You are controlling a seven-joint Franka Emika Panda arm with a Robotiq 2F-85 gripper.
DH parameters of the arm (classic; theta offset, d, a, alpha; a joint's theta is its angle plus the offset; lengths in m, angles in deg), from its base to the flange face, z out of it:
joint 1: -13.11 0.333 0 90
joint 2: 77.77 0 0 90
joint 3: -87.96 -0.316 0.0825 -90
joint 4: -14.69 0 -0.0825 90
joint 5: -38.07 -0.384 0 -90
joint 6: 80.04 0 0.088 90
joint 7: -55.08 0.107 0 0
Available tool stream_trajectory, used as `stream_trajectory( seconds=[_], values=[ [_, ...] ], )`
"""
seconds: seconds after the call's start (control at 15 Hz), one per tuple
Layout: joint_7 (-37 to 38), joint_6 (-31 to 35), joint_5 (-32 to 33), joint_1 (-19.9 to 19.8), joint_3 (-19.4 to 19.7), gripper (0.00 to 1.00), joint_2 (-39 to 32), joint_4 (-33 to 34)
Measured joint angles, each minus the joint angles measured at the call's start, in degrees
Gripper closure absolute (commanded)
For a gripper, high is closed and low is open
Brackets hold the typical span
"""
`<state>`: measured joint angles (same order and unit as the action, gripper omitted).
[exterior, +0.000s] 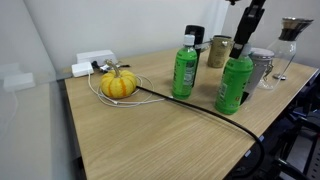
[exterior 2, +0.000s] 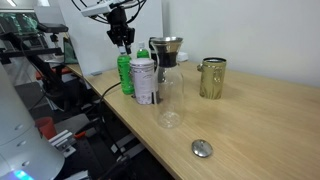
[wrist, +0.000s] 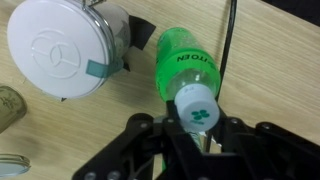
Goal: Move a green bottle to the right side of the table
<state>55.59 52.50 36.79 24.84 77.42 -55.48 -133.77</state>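
Step in hand looks like the grab: the green bottle (exterior: 235,85) stands right under the jaws, its cap (wrist: 197,105) btwn them in the wrist view, but one can't tell if they pinch it or are just spread at its sides. Next move prob. needs a firm squeeze, then a lift & a carry to the right side of the desk (exterior: 150,130), w/o bumping the white-lidded canister (exterior: 184,68) beside the jaws. The arm (exterior: 252,14) hangs from above, jaws pointing straight down.

Looks evenly bright under soft indoor light. Casts only faint shadows on the worktop (exterior: 150,130). Shows the jaws fairly sharp in the wrist view.
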Motion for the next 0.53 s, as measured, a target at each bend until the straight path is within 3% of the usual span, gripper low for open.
stream_trajectory(
  seconds=[0.53],
  values=[
    [-1.4, 0.7, -1.6, 0.0, 3.4, 0.91, 2.4, 2.9]
  ],
)
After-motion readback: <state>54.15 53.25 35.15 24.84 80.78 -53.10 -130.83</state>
